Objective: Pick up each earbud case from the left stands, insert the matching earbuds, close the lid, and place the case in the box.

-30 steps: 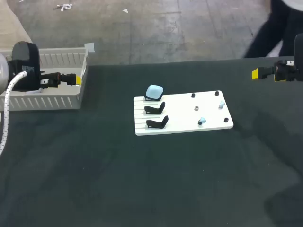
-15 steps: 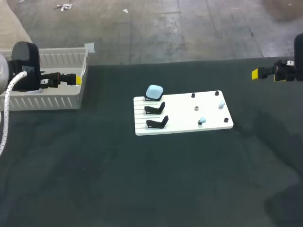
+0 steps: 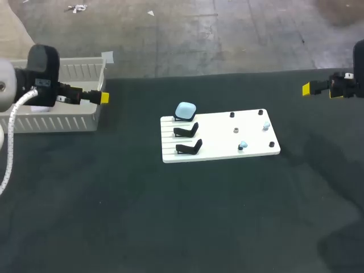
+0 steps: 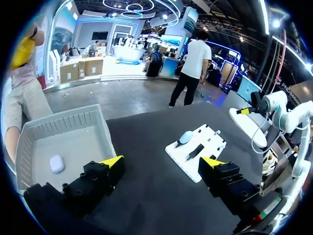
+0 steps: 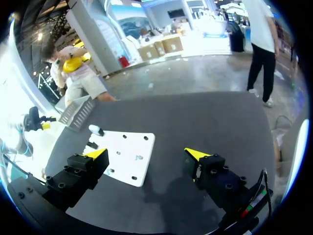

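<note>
A light blue earbud case sits closed on the rear stand of the white board. Two black stands in front of it are empty. Two light blue earbuds rest on the board's right part. My left gripper hangs open at the right rim of the white box, holding nothing. In the left wrist view the left gripper faces the board and the blue case. My right gripper is open and empty, far right of the board.
A white earbud case lies inside the box. Small black pegs and a grey stud stand on the board. Dark cloth covers the table around the board.
My left arm has swung right, bringing its gripper from over the box to the box's right rim. The right arm has kept still.
</note>
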`<act>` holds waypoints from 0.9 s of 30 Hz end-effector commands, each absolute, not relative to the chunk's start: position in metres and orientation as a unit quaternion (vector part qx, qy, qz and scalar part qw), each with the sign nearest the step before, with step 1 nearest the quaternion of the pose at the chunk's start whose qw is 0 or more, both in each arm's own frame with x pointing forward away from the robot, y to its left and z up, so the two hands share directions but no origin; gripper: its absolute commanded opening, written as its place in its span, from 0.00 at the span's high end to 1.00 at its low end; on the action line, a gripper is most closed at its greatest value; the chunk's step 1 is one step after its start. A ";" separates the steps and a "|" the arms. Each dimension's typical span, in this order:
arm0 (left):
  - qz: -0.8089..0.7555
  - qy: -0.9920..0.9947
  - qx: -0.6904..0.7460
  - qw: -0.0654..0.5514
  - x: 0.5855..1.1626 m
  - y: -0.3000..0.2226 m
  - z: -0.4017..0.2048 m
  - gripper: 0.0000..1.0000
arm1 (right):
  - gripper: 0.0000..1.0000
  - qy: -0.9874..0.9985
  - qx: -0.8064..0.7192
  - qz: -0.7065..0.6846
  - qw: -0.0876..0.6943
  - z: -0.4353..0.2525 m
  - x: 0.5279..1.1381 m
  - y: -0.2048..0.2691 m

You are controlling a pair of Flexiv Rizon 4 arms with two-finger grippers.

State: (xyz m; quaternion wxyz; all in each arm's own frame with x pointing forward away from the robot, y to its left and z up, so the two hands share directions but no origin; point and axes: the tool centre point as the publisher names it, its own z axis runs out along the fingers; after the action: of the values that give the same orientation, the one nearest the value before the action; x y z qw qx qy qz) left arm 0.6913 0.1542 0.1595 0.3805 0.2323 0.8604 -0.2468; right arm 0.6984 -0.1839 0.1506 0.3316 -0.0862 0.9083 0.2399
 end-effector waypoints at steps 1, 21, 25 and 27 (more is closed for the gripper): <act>-0.361 0.689 0.411 0.476 0.683 0.156 0.163 0.00 | 0.00 0.908 -0.087 0.241 0.331 0.150 0.699 -0.184; -0.343 0.681 0.455 0.460 0.673 0.147 0.174 0.00 | 0.00 0.908 -0.087 0.241 0.331 0.150 0.699 -0.184; -0.343 0.681 0.455 0.460 0.673 0.147 0.174 0.00 | 0.00 0.908 -0.087 0.241 0.331 0.150 0.699 -0.184; -0.332 0.685 0.464 0.453 0.673 0.135 0.170 0.00 | 0.00 0.908 -0.087 0.241 0.331 0.150 0.699 -0.184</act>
State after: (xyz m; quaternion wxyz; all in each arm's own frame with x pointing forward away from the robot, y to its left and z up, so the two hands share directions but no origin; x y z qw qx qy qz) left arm 0.6726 0.1434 0.1747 0.4257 0.4771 0.6984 -0.3214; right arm 0.6985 -0.1840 0.1506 0.3316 -0.0862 0.9083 0.2399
